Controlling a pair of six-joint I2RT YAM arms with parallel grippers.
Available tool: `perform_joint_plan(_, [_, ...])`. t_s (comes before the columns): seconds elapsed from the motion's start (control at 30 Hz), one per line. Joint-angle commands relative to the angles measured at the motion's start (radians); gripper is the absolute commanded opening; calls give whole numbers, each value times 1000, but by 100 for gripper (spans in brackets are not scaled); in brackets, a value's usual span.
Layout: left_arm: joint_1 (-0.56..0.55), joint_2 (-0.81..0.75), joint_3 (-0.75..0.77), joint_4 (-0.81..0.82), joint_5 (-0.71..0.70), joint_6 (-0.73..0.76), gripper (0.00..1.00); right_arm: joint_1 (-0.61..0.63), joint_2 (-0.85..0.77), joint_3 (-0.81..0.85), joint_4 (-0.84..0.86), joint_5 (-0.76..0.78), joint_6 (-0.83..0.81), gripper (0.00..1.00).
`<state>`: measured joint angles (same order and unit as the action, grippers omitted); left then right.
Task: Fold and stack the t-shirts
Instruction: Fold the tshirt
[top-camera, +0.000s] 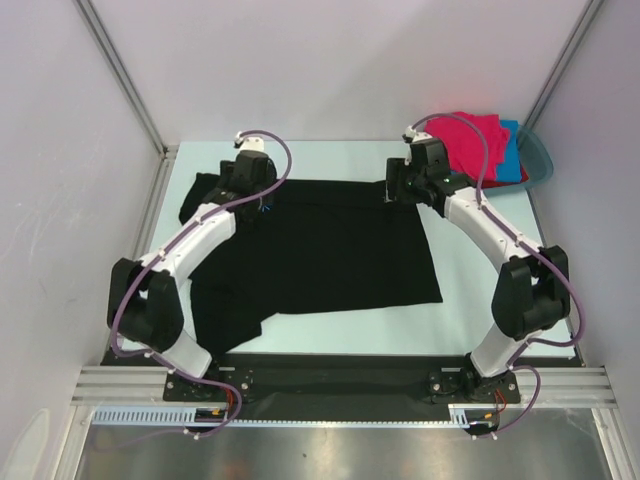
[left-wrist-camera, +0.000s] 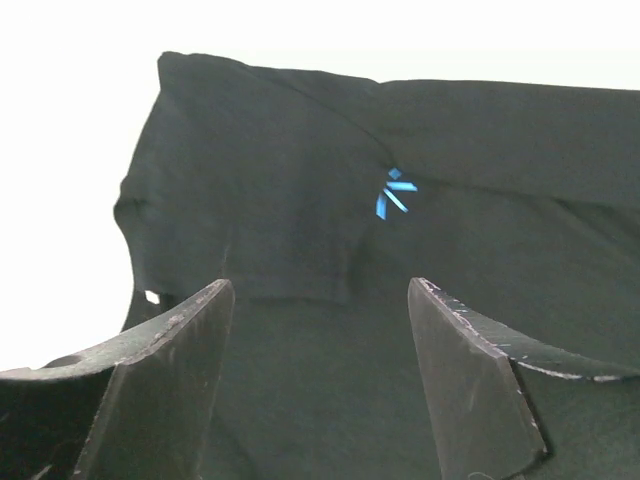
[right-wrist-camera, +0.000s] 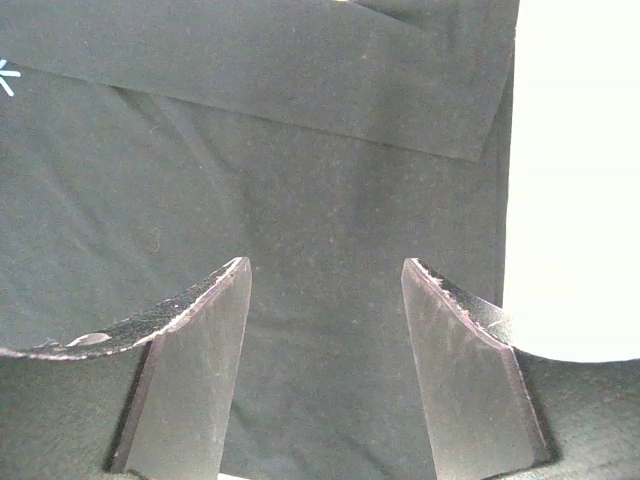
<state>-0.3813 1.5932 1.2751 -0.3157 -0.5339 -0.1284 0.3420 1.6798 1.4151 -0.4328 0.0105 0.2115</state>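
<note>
Top external: table (top-camera: 480, 300) carries the black shirt (top-camera: 330, 250) spread flat, most of it on the near side of both sets of jaws. It's laid out because it's the one being folded, and it isn't stacked yet. The part near of the left jaws is rumpled, so the layout isn't square.

Pile (top-camera: 478, 138) of pink, blue and red shirts sits well off to the right of the right jaws, against the basin (top-camera: 541, 158). Can't tell whether it lies in the basin or beside it. Probably parked there to keep the work area free for the big shirt.

Band (right-wrist-camera: 300, 80): right wrist shows a strip of the black shirt doubled over just beyond the jaws, its corner stopping short of the shirt's right edge. Looks like a first fold along the far edge.

Left gripper (left-wrist-camera: 320, 285): jaws apart, nothing between them, cloth below. Sleeve (left-wrist-camera: 180, 220) is beyond them, to the left.

Right gripper (right-wrist-camera: 325, 262): jaws apart and empty, over single-layer cloth beside the right edge.

One gripper at each end of the far edge, probably so a wide fold stays straight.

Mark (left-wrist-camera: 395, 193): small blue print just beyond the left jaws. Too far left for a centre reference.
</note>
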Motion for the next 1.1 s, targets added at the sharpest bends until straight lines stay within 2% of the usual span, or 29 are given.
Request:
perform_joint_plan(0.0, [-7,-44,-49,-25,95,-117,76,-20,-35,-27,-11,-32,22,68])
perform_joint_plan(0.2, [-7,-140,-154,-2,228,-197,73,-75,14,-87,95,-119,98,68])
perform_joint_plan(0.33, [-11,-243,-275,47,330,-247,72,-199,116,-169,300,-392,225,64])
perform_joint_plan(0.5, [-14,-358,-350,24,301,-235,72,-236,222,-153,396,-481,279,62])
perform_joint_plan(0.7, [-14,-374,-384,59,337,-229,72,-251,334,-139,538,-547,391,60])
perform_joint_plan(0.8, [-14,-343,-356,52,359,-228,72,-255,362,-140,598,-524,428,61])
perform_joint_plan(1.07, [-14,-314,-359,58,391,-232,71,-255,403,-102,554,-442,430,60])
